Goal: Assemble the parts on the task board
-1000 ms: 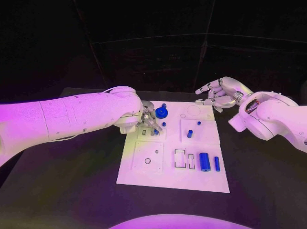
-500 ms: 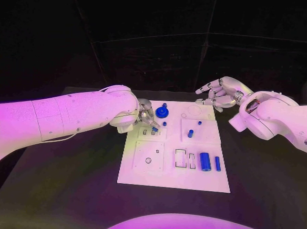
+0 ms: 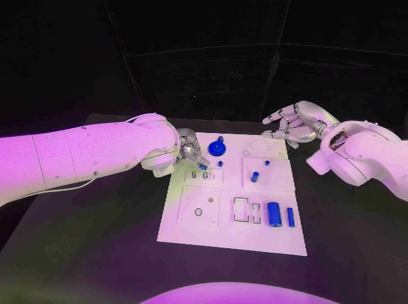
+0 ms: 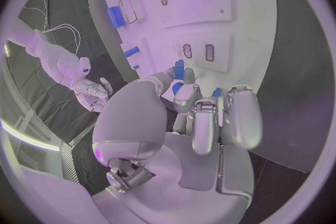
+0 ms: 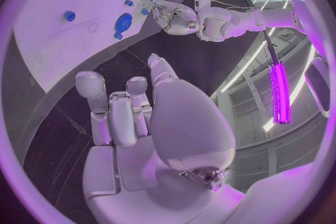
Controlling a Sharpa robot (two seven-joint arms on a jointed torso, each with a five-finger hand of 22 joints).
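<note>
Pinching small blue part [image 4: 178, 70], left hand [image 4: 199, 115]; right hand [image 3: 294, 124] spread, empty.

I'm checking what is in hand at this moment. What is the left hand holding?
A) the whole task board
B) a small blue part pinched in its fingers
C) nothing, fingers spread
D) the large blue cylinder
B: the left hand pinches a small blue part at its fingers, just above the task board.

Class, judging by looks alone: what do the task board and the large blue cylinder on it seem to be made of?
Task board: probably matte white plastic, an even surface with clean-cut recesses. Large blue cylinder: likely smooth plastic, uniform colour with a soft sheen. Looks alone leave both uncertain.
</note>
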